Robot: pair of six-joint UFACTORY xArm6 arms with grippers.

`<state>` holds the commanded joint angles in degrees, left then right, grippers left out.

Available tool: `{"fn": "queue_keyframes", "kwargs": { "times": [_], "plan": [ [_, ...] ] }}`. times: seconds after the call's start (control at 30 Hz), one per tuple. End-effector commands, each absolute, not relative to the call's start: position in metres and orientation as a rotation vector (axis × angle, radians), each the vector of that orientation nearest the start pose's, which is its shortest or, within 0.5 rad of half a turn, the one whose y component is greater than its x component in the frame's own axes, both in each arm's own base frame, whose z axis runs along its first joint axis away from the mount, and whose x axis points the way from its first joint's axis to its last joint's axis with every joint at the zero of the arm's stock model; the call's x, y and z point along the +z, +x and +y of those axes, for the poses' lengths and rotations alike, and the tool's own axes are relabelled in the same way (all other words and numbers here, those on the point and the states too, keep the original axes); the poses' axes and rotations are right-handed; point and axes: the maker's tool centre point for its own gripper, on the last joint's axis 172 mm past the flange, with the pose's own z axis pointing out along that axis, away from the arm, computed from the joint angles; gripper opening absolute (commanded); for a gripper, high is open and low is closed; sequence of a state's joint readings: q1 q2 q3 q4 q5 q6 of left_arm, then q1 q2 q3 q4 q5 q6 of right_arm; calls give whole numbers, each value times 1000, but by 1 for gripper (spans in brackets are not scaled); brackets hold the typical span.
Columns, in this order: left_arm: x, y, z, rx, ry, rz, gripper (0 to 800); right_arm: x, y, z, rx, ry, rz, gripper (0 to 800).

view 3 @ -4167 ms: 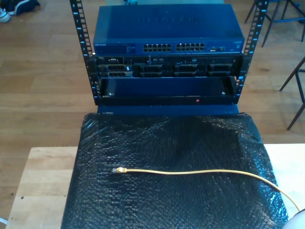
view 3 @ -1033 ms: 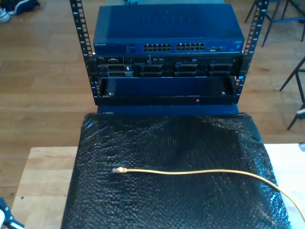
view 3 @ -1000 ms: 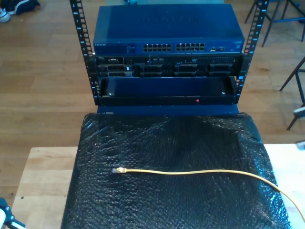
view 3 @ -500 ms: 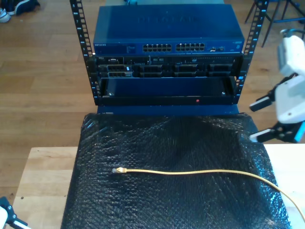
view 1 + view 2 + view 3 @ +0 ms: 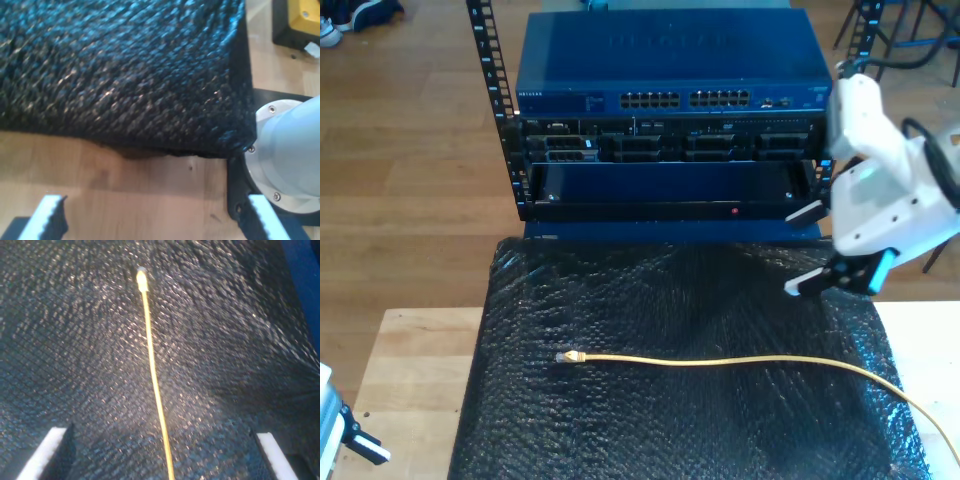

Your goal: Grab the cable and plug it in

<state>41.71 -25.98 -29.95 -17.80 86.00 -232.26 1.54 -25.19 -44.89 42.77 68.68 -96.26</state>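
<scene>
Cable now runs well below the wide-open, empty jaws of my second end effector, newly swung in, so grabbing comes next.

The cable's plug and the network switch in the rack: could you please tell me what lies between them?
In the exterior view, bare black bubble wrap separates the plug from the rack holding the switch.

The wooden counter carries a black bubble-wrap sheet. On that sheet lies the yellow cable. Its plug end rests toward the sheet's left side.
</scene>
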Motion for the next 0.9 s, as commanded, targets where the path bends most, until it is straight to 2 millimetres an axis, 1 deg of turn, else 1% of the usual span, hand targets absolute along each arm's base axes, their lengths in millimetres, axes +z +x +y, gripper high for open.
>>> {"fn": "queue_keyframes", "kwargs": {
  "times": [0.17, 0.37, 0.47, 0.53, 0.67, 0.73, 0.83, 0.9],
  "plan": [
    [161, 199, 61, 291, 2009, -1616, 800, 271, 366, 178, -619, -1914, -1774, 793],
    [161, 203, 55, 258, 2024, -1599, 800, 242, 371, 190, -524, -1957, -1862, 794],
    [159, 208, 59, 263, 2048, -1609, 800, 238, 373, 197, -501, -1967, -1881, 794],
    [157, 210, 61, 265, 2057, -1612, 800, 240, 376, 207, -505, -1961, -1898, 793],
    [154, 214, 66, 265, 2082, -1608, 800, 237, 379, 233, -466, -1936, -1931, 793],
    [154, 214, 66, 263, 2088, -1602, 800, 229, 376, 243, -415, -1947, -1941, 793],
    [154, 214, 66, 262, 2088, -1602, 800, 218, 376, 260, -346, -1960, -2009, 794],
    [153, 215, 66, 262, 2088, -1601, 800, 213, 379, 268, -321, -1980, -2032, 796]
  ]
}}
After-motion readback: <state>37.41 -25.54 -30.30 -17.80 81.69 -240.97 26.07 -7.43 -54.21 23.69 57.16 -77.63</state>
